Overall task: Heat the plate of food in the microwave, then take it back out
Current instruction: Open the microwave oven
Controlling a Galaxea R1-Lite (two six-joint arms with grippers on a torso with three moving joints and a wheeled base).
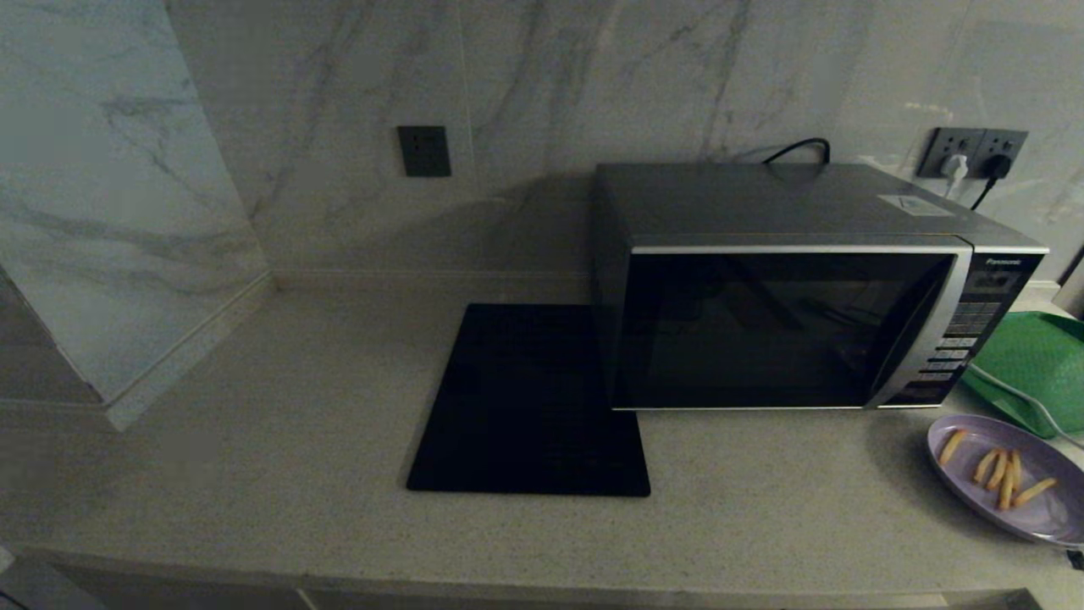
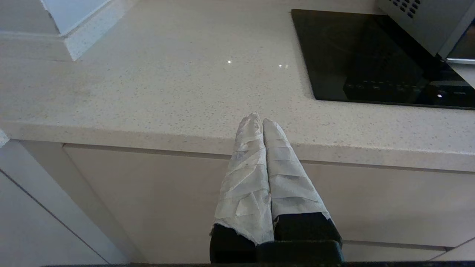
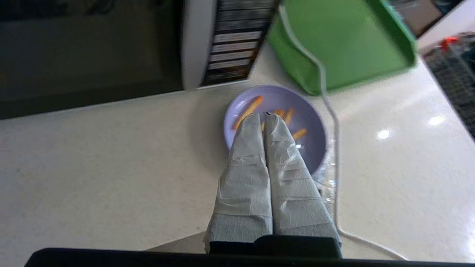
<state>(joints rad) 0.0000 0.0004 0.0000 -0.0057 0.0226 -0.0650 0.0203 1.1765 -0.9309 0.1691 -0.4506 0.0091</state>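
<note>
The dark grey Panasonic microwave [image 1: 788,288] stands on the counter right of centre with its black glass door closed. The lavender plate of food [image 1: 1008,474], with a few golden fries, lies on the counter in front of the microwave's right corner, near the counter's front edge. In the right wrist view my right gripper [image 3: 262,115] hovers shut and empty above the plate [image 3: 308,126], its taped fingers pressed together. My left gripper [image 2: 258,119] is shut and empty too, held low in front of the counter's front edge, left of the microwave [image 2: 426,22]. Neither arm appears in the head view.
A flat black square cooktop [image 1: 529,398] lies left of the microwave. A green tray [image 1: 1033,364] sits behind the plate, with a white cable [image 3: 326,92] running across it and past the plate. Wall sockets [image 1: 974,152] are behind the microwave. A marble wall block [image 1: 118,212] closes the left.
</note>
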